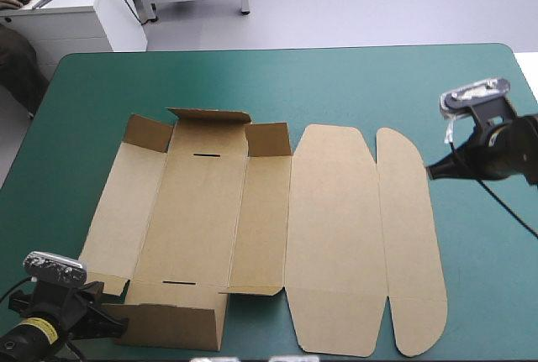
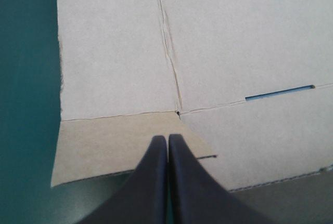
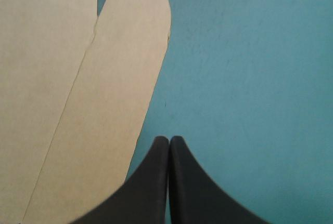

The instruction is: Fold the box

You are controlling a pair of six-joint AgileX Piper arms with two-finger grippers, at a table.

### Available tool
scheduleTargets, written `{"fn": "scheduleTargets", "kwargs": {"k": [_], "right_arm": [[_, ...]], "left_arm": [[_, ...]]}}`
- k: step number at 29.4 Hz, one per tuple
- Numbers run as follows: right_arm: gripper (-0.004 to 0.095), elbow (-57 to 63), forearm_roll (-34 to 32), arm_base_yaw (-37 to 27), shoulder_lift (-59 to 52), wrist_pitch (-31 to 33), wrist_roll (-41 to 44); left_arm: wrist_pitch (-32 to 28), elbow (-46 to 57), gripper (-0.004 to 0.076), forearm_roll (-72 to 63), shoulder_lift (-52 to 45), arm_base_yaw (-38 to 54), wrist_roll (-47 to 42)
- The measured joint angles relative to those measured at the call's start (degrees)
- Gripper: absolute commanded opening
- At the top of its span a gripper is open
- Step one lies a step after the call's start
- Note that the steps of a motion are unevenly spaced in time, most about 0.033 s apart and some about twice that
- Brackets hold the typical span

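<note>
The brown box lies spread on the teal-green cover, its lid panel and rounded tuck flap flat to the right. At the far end three short flaps stand up, and the near end flap is bent over. My left gripper is shut at the box's near left corner, its tip over a small corner flap, with a slot ahead. My right gripper is shut, holds nothing, and hovers over bare cover just off the rounded flap's edge; its tip is beside the board.
The teal-green cover shows in a wide band between the box and the table's far edge, and a narrower strip on the right. A white cabinet stands beyond the far left corner.
</note>
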Motion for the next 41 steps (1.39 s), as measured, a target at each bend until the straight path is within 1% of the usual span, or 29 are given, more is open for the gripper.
{"fn": "scheduleTargets", "kwargs": {"k": [2,6,9,13,18,27,32,35,38,41], "right_arm": [[-0.0019,7.7,0.0,0.0,-5.8,-0.8,2.2],[-0.0019,15.3,0.0,0.0,-12.8,-3.4,4.7],[-0.0020,18.2,-0.2,0.0,-16.2,-3.8,5.5],[-0.0020,19.2,-1.2,0.0,-17.7,-3.5,6.8],[-0.0020,19.8,-1.3,0.0,-17.7,-4.2,7.1],[-0.0020,26.4,-3.5,-0.1,-17.7,-10.3,9.6],[-0.0020,28.6,-3.5,-2.6,-17.7,-12.9,9.6],[-0.0020,28.6,-1.7,-5.2,-17.7,-12.8,6.7],[-0.0020,28.6,2.7,-7.3,-17.7,-12.6,2.9],[-0.0020,28.6,8.3,-7.7,-17.7,-12.7,-1.1]], "left_arm": [[0.0,0.0,-0.0010,-0.7,0.0,0.0,0.0],[0.0,0.0,-0.0010,-1.1,0.0,0.0,0.0],[0.3,-0.1,-0.0010,-1.2,0.1,0.0,-0.5],[3.0,-3.1,-0.0010,-1.3,2.5,0.0,-0.8],[3.9,-11.3,-0.0010,-1.5,9.3,0.0,-0.9],[3.9,-30.2,-0.0010,-1.3,27.5,0.0,4.6],[3.6,-37.2,-0.0010,-1.3,36.2,0.0,5.6],[3.5,-39.1,-0.0010,-1.3,40.7,0.0,5.6],[3.0,-39.9,-0.0010,-1.3,44.4,0.0,5.6],[2.1,-40.5,-0.0007,-1.3,47.2,0.4,6.0]]}}
